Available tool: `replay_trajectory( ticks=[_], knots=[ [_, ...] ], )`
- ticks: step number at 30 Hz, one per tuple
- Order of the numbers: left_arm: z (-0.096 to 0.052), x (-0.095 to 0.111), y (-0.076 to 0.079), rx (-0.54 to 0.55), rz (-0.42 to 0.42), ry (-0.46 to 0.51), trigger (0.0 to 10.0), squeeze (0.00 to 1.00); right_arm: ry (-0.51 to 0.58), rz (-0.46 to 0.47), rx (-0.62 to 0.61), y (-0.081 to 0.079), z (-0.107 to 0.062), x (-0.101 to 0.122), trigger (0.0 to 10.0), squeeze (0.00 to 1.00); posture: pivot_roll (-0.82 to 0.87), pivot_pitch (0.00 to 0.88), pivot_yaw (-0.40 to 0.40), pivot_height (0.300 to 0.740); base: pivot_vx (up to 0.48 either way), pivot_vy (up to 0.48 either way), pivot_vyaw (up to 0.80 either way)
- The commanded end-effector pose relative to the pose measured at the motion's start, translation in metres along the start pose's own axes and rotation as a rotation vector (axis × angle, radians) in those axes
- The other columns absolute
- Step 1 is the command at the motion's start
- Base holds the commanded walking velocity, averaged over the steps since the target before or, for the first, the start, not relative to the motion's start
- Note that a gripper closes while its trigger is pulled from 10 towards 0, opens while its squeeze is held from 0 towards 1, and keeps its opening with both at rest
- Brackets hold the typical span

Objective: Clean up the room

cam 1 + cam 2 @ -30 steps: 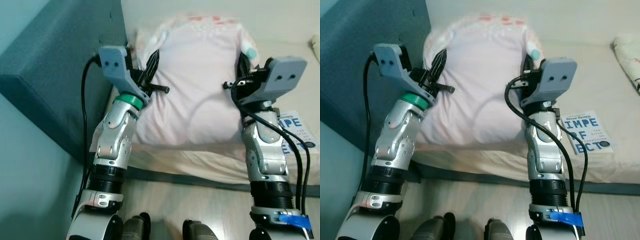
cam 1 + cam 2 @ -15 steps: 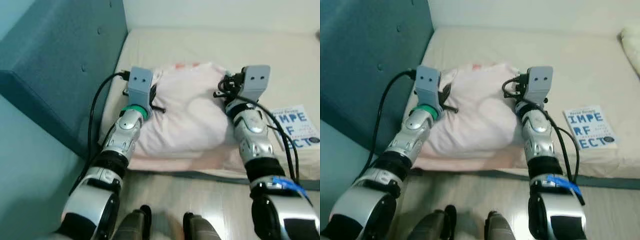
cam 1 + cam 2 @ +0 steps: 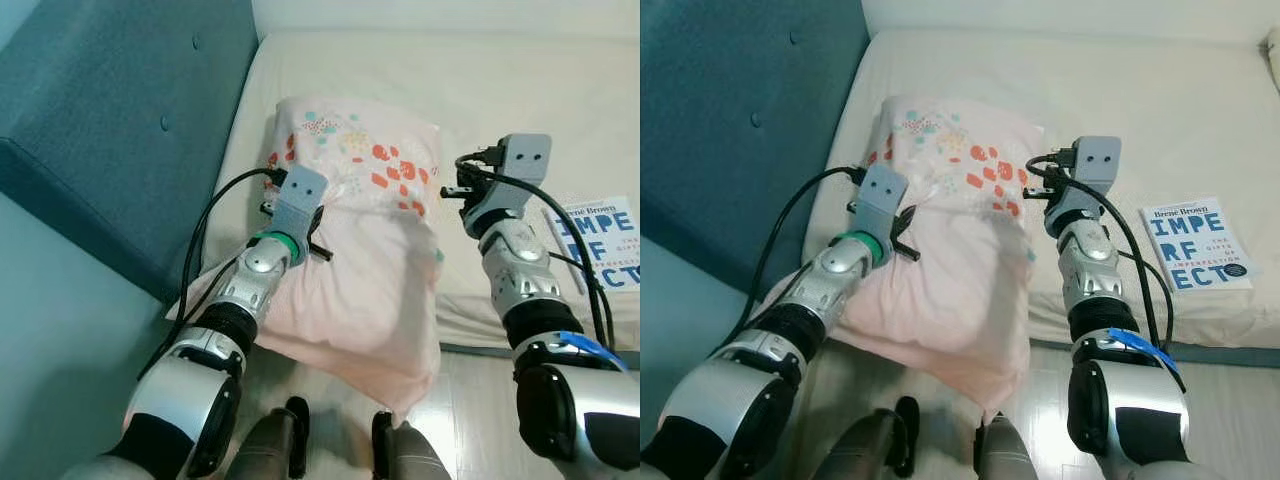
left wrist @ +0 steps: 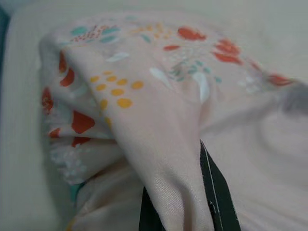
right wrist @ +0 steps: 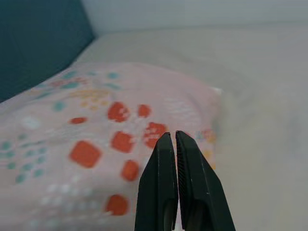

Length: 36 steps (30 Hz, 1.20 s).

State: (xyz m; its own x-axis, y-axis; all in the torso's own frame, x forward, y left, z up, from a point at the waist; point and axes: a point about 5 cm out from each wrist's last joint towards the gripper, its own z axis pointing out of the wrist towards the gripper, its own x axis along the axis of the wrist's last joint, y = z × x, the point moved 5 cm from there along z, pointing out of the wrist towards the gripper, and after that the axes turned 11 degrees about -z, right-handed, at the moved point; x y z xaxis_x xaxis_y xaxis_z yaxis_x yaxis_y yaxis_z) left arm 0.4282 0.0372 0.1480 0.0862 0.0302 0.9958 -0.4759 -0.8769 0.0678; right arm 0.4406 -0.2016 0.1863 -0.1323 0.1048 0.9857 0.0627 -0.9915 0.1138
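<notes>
A pink pillow (image 3: 360, 270) with a red, teal and yellow pattern on its far half lies on the bed (image 3: 1160, 110), close to the headboard. Its plain near end hangs over the bed's front edge. My left gripper (image 4: 175, 173) is shut on a fold of the pillow's cloth at its left side, and the cloth is bunched between the black fingers (image 4: 216, 192). My right gripper (image 5: 172, 137) hovers just off the pillow's right edge (image 3: 1035, 190), shut with nothing in it.
A white and blue book (image 3: 1196, 243) lies on the bed to the right of my right arm. The teal padded headboard (image 3: 110, 110) runs along the left. Pale wood floor (image 3: 1045, 385) and my own feet are below the bed edge.
The pillow went from being held up between both grippers to lying on the bed, patterned side up. The right gripper came off it and shut. The camera view also shifted.
</notes>
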Motion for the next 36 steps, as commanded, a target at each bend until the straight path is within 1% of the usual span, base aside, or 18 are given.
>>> replay_trajectory(
  ticks=[1,7,8,9,11,13,14,16,17,18,23,26,27,29,31,33,35,36],
  knots=[
    [-0.002,0.004,0.006,-0.088,-0.029,0.027,10.0,0.00,-0.007,0.030,0.072,-0.012,-0.006,-0.010,10.0,0.00,0.02,0.219,0.141,0.740,0.000,0.000,0.00],
    [-0.004,0.003,0.007,-0.111,-0.038,0.024,10.0,0.00,0.001,0.035,0.089,-0.015,-0.007,-0.010,10.0,0.00,0.02,0.219,0.141,0.740,0.000,0.000,0.00],
    [-0.013,-0.014,0.014,-0.225,-0.004,-0.042,10.0,0.00,0.024,0.048,0.122,-0.023,-0.015,-0.012,10.0,0.00,0.01,0.202,0.139,0.740,0.000,0.000,0.00],
    [-0.041,-0.046,0.023,-0.426,0.037,-0.178,10.0,0.00,0.040,0.053,0.136,-0.029,-0.029,-0.018,10.0,0.00,0.01,0.192,0.140,0.740,0.000,0.000,0.00],
    [-0.041,-0.046,0.023,-0.426,0.037,-0.178,10.0,0.00,0.040,0.053,0.136,-0.029,-0.029,-0.018,10.0,0.00,0.01,0.192,0.140,0.740,0.000,0.000,0.00],
    [-0.098,-0.085,0.039,-0.722,0.029,-0.382,10.0,0.00,0.052,0.069,0.132,-0.031,-0.049,-0.024,10.0,0.00,0.01,0.185,0.139,0.740,0.000,0.000,0.00],
    [-0.098,-0.085,0.039,-0.722,0.029,-0.382,10.0,0.00,0.052,0.069,0.132,-0.031,-0.049,-0.024,10.0,0.00,0.01,0.185,0.139,0.740,0.000,0.000,0.00],
    [-0.129,-0.091,0.045,-0.837,-0.022,-0.453,10.0,0.00,0.052,0.081,0.108,-0.025,-0.057,-0.026,10.0,0.00,0.01,0.180,0.135,0.740,0.000,0.000,0.00],
    [-0.129,-0.091,0.045,-0.837,-0.022,-0.453,10.0,0.00,0.052,0.081,0.108,-0.025,-0.057,-0.026,10.0,0.00,0.01,0.180,0.135,0.740,0.000,0.000,0.00],
    [-0.139,-0.088,0.046,-0.873,-0.053,-0.459,10.0,0.00,0.056,0.087,0.097,-0.021,-0.058,-0.026,10.0,0.00,0.01,0.177,0.131,0.740,0.000,0.000,0.00],
    [-0.138,-0.080,0.045,-0.867,-0.068,-0.408,10.0,0.00,0.072,0.102,0.085,-0.014,-0.061,-0.019,10.0,0.00,0.01,0.169,0.123,0.740,0.000,0.000,0.00],
    [-0.110,-0.059,0.039,-0.704,-0.067,-0.236,10.0,0.00,0.078,0.103,0.074,-0.013,-0.066,-0.015,10.0,0.00,0.01,0.167,0.123,0.740,0.000,0.000,0.00],
    [-0.110,-0.059,0.039,-0.704,-0.067,-0.236,10.0,0.00,0.078,0.103,0.074,-0.013,-0.066,-0.015,10.0,0.00,0.01,0.167,0.123,0.740,0.000,0.000,0.00],
    [-0.095,-0.042,0.033,-0.595,-0.074,-0.116,10.0,0.00,0.101,0.097,0.064,-0.013,-0.068,-0.010,10.0,0.00,0.01,0.167,0.124,0.740,0.000,0.000,0.00],
    [-0.093,-0.035,0.031,-0.566,-0.078,-0.079,10.0,0.00,0.112,0.095,0.060,-0.013,-0.069,-0.007,10.0,0.00,0.01,0.167,0.124,0.740,0.000,0.000,0.00],
    [-0.086,-0.014,0.027,-0.497,-0.131,0.026,10.0,0.00,0.137,0.107,0.040,-0.011,-0.071,-0.002,10.0,0.00,0.01,0.169,0.123,0.740,0.000,0.000,0.00],
    [-0.086,-0.014,0.027,-0.497,-0.131,0.026,10.0,0.00,0.137,0.107,0.040,-0.011,-0.071,-0.002,10.0,0.00,0.01,0.169,0.123,0.740,0.000,0.000,0.00],
    [-0.085,-0.003,0.027,-0.479,-0.172,0.073,10.0,0.00,0.145,0.116,0.030,-0.010,-0.073,-0.001,10.0,0.00,0.01,0.169,0.121,0.740,0.000,0.000,0.00]
  ],
)
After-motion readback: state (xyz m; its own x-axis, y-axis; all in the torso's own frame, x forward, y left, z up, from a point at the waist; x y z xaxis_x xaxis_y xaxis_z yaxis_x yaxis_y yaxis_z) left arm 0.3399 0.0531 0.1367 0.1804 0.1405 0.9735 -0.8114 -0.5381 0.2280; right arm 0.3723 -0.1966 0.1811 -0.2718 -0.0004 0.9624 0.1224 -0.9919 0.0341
